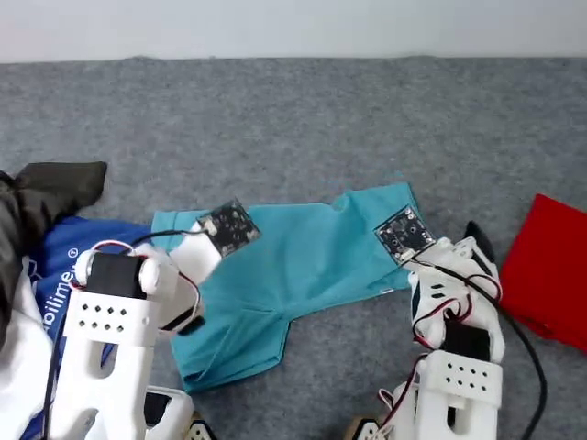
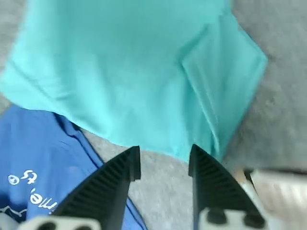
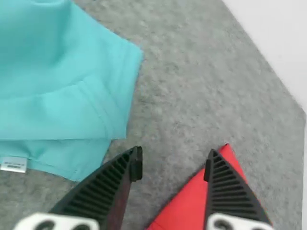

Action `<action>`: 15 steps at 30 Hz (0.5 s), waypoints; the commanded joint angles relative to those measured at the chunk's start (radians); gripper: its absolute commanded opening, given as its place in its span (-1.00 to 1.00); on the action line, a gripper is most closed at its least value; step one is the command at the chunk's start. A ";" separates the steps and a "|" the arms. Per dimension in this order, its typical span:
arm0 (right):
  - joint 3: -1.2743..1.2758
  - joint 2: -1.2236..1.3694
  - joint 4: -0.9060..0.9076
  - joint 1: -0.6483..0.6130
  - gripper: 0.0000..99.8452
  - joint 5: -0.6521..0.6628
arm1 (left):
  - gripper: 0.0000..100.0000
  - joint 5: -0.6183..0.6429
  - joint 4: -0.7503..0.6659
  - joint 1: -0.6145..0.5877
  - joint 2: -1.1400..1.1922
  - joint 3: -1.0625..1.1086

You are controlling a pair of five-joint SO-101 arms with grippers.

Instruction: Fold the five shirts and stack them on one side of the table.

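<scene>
While the teal shirt [image 1: 303, 261] lies lengthwise across the table [image 1: 275, 119] (near end bent toward the robot), its end corners are uncovered. The left gripper [image 2: 164, 163] gapes empty over its edge beside the blue shirt [image 2: 38, 153]. The right gripper [image 3: 173, 165], likewise gaping, hovers between it and the red shirt [image 3: 187, 211].

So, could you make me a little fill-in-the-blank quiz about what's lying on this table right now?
1. The rightmost shirt is coloured ____.
2. The lettered shirt next to the teal shirt is coloured ____.
3. The left gripper hovers at the teal shirt's edge with its jaws ____.
4. The right gripper holds ____.

Missing words: red; blue; open; nothing.
</scene>
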 commanded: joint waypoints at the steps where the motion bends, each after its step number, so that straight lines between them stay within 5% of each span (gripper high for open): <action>1: -0.012 -0.024 -0.033 0.016 -0.61 0.002 | -0.73 0.078 -0.115 -0.006 -0.018 -0.038; 8: -0.049 0.142 -0.232 -0.137 -0.88 -0.005 | -0.94 0.218 -0.446 -0.006 0.046 -0.010; 15: -0.505 0.636 -0.050 -0.147 -0.88 -0.305 | -0.95 0.275 -0.400 -0.005 0.376 -0.203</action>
